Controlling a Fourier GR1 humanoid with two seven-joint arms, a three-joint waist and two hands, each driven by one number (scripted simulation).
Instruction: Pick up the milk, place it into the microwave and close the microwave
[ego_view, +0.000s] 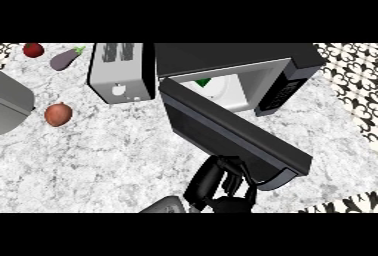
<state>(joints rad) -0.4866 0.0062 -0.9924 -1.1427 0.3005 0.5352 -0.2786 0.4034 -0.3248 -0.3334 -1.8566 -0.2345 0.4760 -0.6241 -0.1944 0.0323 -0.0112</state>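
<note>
Nearest me, the right hand (236, 199) sits low under the free end of the microwave door (221, 127), its state beyond my telling. The milk (205, 85) already stands inside the microwave (221, 55), so I'd push the door's outer face near that free end and swing it fully shut. I count one milk, one microwave, one toaster (118, 70), one eggplant (65, 58) and two reddish fruits (57, 114).

**One of each on the table (111, 150)**

One microwave (236, 55) is standing far right, holding one milk carton (207, 84). One toaster (118, 72) is sitting to its left. One eggplant (65, 59), one red fruit (33, 50) and one reddish-brown vegetable (58, 114) are lying farther left. One grey object (11, 107) is showing at the left edge.
</note>
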